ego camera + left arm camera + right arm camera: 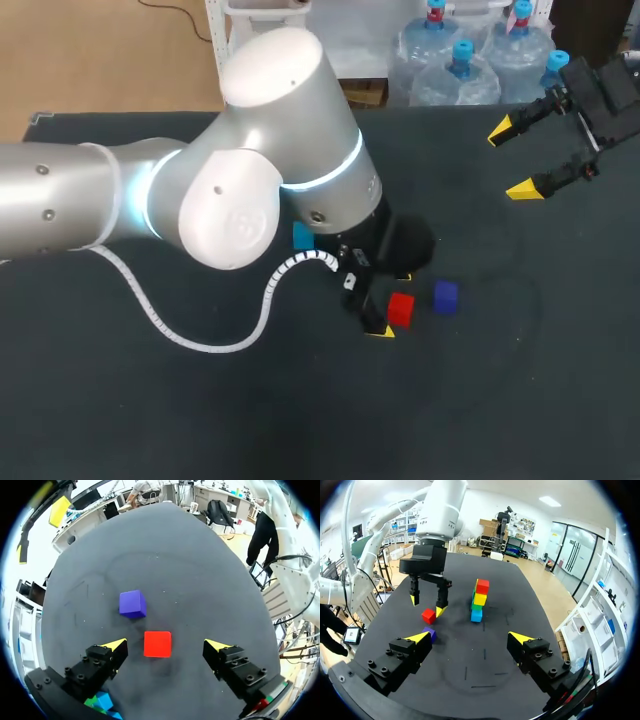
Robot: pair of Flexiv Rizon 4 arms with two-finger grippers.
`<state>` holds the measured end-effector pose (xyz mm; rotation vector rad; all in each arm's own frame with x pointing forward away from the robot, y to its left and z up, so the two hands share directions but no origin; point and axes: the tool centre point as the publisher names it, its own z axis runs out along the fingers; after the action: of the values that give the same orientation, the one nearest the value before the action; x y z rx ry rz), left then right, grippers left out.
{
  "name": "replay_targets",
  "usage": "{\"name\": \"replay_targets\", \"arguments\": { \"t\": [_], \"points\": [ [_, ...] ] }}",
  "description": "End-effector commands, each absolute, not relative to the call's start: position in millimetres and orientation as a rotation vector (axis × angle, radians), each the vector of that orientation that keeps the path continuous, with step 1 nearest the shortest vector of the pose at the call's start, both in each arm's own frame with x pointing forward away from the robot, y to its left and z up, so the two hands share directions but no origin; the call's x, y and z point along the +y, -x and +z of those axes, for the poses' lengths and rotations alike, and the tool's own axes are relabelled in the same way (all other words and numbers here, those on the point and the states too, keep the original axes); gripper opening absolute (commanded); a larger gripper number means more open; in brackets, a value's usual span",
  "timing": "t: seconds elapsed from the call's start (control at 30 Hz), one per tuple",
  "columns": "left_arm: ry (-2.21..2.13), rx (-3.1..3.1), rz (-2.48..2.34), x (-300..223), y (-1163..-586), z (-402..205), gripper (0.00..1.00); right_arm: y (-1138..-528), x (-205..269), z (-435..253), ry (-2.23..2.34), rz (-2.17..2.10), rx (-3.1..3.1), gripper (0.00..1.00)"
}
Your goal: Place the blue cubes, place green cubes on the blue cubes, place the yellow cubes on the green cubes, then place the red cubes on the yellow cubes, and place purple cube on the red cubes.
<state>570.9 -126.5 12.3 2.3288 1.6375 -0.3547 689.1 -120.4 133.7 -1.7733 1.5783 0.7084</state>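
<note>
Left gripper low at the red cube, right gripper held far off

My left gripper (391,304) hangs over the red cube (401,309), which sits just beside one yellow tip. The purple cube (445,297) lies near, beyond the red one. A blue cube (303,237) peeks out behind my wrist. My right gripper (512,160) is well apart, its fingers spread.
</note>
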Motion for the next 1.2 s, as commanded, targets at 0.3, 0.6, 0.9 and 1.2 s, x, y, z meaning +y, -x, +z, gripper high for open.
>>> {"name": "replay_targets", "arguments": {
  "t": [0.3,0.6,0.9,1.2],
  "points": [
    [-2.332,1.65,-0.361,-131.0,-576.0,5.2,0.89,-689.7,-120.1,133.2,1.773,0.709,1.577,1.0],
    [-2.337,1.663,-0.353,-128.4,-578.9,3.5,0.48,-689.7,-120.1,133.2,1.773,0.709,1.577,1.0],
    [-2.333,1.678,-0.345,-127.5,-578.3,1.8,0.02,-689.7,-120.1,133.2,1.773,0.709,1.577,1.0],
    [-2.314,1.688,-0.337,-122.3,-577.2,7.8,0.0,-689.7,-120.1,133.2,1.773,0.709,1.577,1.0]
  ]
}}
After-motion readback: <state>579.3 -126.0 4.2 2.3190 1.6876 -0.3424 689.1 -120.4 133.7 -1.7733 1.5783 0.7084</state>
